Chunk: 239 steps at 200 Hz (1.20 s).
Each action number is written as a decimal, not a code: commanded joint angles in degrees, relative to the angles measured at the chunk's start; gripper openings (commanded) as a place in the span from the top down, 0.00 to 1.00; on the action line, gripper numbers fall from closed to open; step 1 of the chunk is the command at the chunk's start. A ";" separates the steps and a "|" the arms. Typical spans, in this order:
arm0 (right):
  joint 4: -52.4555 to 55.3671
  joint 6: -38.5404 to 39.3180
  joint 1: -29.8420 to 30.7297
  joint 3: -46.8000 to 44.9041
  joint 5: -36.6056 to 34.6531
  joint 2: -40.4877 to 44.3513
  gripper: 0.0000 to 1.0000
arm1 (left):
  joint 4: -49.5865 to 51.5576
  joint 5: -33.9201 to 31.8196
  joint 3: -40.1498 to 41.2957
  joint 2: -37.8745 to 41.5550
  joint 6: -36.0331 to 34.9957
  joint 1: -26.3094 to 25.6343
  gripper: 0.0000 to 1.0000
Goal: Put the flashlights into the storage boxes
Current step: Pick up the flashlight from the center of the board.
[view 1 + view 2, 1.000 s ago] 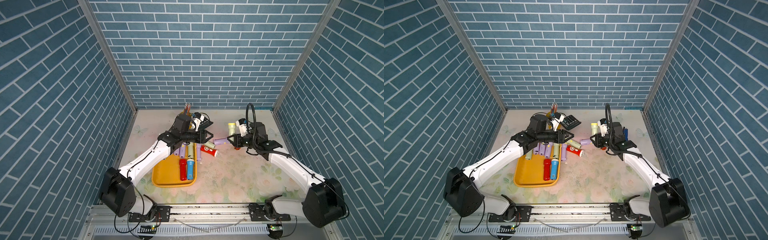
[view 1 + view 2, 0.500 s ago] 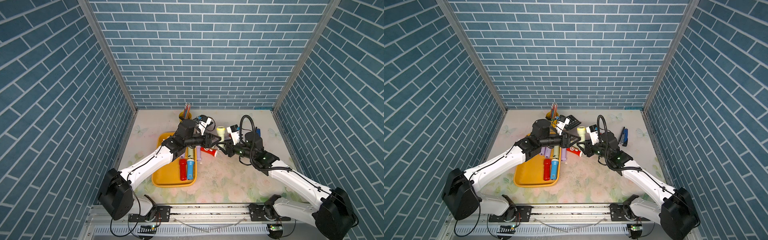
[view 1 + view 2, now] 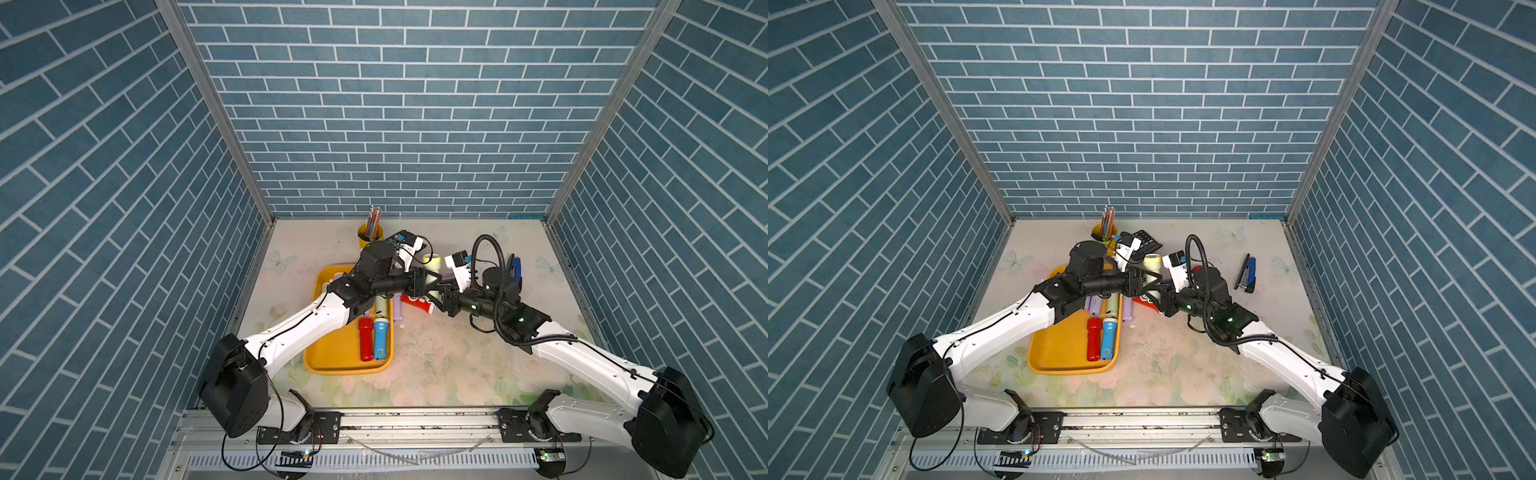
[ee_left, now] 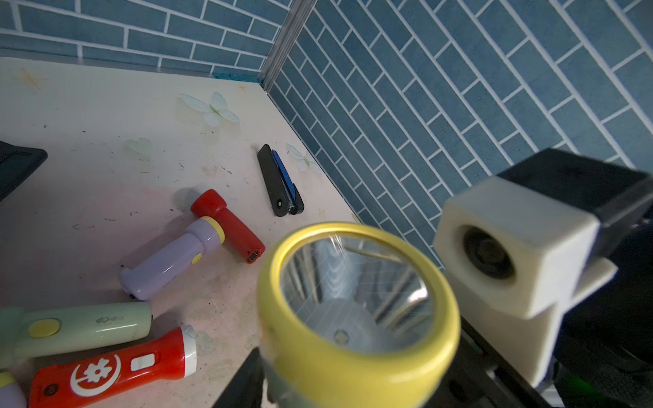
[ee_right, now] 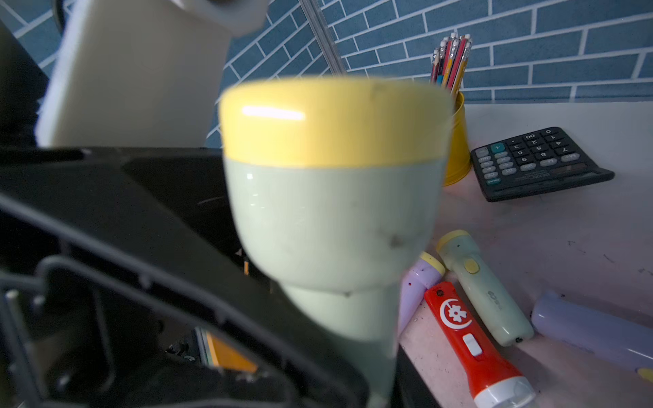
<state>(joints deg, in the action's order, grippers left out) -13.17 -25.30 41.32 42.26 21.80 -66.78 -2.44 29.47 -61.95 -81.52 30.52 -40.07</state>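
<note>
My right gripper is shut on the handle of a pale green flashlight, held upright with its yellow head up, just right of the orange-yellow storage box. My left gripper reaches over the box. Its black fingers stand on either side of the same flashlight, below the head; whether they press on it is unclear. A red, a blue and a pale green flashlight lie in the box. More flashlights lie on the table: red with a white emblem, green, lilac, red.
A blue-black stapler lies near the right wall. A black calculator and a yellow pencil cup stand at the back. The two arms meet above the box's far right corner, with wrist cameras close together.
My right arm carried the green flashlight leftward from the table's right side to the left gripper. The left gripper swung toward it and its jaws narrowed around the flashlight.
</note>
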 commanded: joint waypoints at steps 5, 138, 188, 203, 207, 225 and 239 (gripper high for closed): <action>-3.80 -0.80 0.43 -0.75 -1.44 -0.53 0.77 | 1.61 -1.79 0.61 0.73 -0.87 -0.27 0.55; 2.69 -0.91 0.60 0.37 -4.93 -1.18 0.29 | 22.15 -8.70 -4.46 2.41 -5.46 1.42 0.70; 3.26 -0.20 0.52 0.17 -6.23 -0.06 0.01 | 28.50 -7.99 -4.82 4.04 -5.71 5.36 0.70; 3.16 0.25 0.50 0.14 -6.91 0.16 0.01 | 31.71 -7.90 -5.27 4.56 -6.33 6.75 0.70; 3.27 0.21 0.55 0.11 -7.14 0.16 0.01 | 32.67 -7.95 -5.43 4.66 -6.47 7.15 0.69; 3.19 -0.84 0.37 0.26 -7.06 0.17 0.01 | 36.95 -8.10 -5.68 5.45 -7.66 8.85 0.70; 3.20 -1.01 0.25 0.87 -4.88 -0.24 0.01 | 40.22 -8.24 -5.55 6.24 -8.32 10.37 0.69</action>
<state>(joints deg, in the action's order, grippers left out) -10.02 -25.91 41.91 42.26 15.77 -67.88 30.35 21.21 -65.71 -77.76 24.53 -31.83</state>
